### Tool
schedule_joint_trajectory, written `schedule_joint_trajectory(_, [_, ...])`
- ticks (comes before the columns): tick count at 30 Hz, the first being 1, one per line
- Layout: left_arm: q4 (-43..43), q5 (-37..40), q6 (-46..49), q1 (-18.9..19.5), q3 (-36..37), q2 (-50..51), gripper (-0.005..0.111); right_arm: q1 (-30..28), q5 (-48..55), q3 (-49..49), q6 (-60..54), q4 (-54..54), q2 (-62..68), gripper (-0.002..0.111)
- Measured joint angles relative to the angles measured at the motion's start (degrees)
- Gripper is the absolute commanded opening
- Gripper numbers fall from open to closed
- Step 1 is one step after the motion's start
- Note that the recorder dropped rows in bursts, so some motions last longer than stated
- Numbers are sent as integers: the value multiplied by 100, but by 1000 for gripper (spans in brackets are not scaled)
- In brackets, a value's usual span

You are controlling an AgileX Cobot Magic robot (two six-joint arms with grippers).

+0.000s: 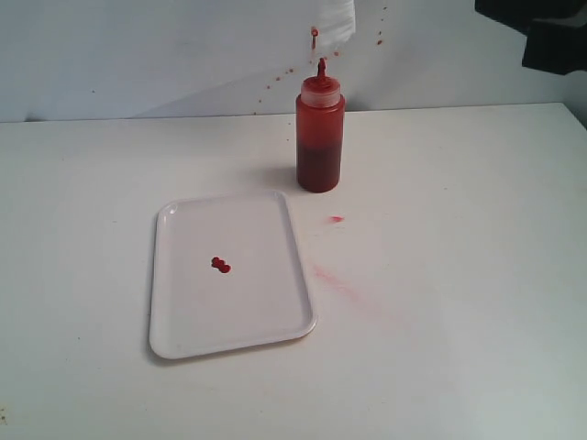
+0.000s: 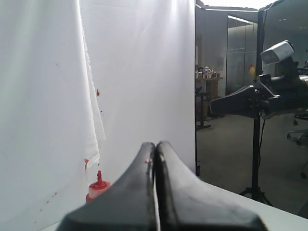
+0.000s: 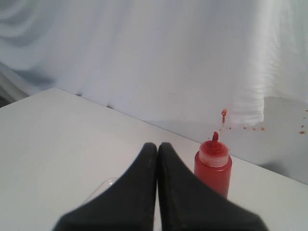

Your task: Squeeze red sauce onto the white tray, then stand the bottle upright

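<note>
Bottle [image 1: 319,137] upright on table [image 1: 459,302], near tray [image 1: 183,321], beyond its far right corner, not touching. Sauce [image 1: 220,266]: few small glossy blobs, clustered near tray middle. Left gripper [image 2: 155,156] clenched, jaws pressed together, nothing between. Right gripper [image 3: 157,155] same, empty, bottle ahead of it, apart. Pink smear [image 1: 335,280] on table right of tray. My read: both steps done, sauce squeezed and bottle standing. Next move calls only for keeping arms clear of bottle.

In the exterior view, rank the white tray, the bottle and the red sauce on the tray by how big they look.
1. white tray, the largest.
2. bottle; it stands farther from the camera, so it may look a little small.
3. red sauce, a few tiny blobs.
</note>
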Motion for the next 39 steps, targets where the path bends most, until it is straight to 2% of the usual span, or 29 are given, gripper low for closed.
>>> schedule_joint_trajectory(11, [12, 30, 0, 0, 0, -95, 0, 0, 0, 0, 0, 0, 0, 0])
schedule_joint_trajectory(16, [-315, 913, -11, 0, 60, -145, 0, 0, -4, 0, 0, 0, 0, 0])
schedule_joint_trajectory(18, [-508, 1243, -22, 124, 209, -300, 0, 0, -13, 0, 0, 0, 0, 0])
schedule_joint_trajectory(21, [-658, 1482, -22, 514, 592, -781, 0, 0, -13, 0, 0, 0, 0, 0])
schedule_joint_trajectory(26, [-786, 1505, -42, 1363, 1251, -1840, 0, 0, -18, 0, 0, 0, 0, 0])
schedule_joint_trajectory(31, [-1057, 1403, -58, 2039, 1549, -2175, 0, 0, -18, 0, 0, 10, 0, 0])
schedule_joint_trajectory(36, [-1202, 1042, -58, 2066, 1588, -2175, 0, 0, -18, 0, 0, 22, 0, 0])
schedule_joint_trajectory(37, [-1405, 885, 243, 2066, 1673, -2175, 0, 0, -18, 0, 0, 22, 0, 0])
schedule_joint_trajectory(39, [-2750, 922, 1738, 2066, 1843, -2175, 0, 0, -18, 0, 0, 22, 0, 0])
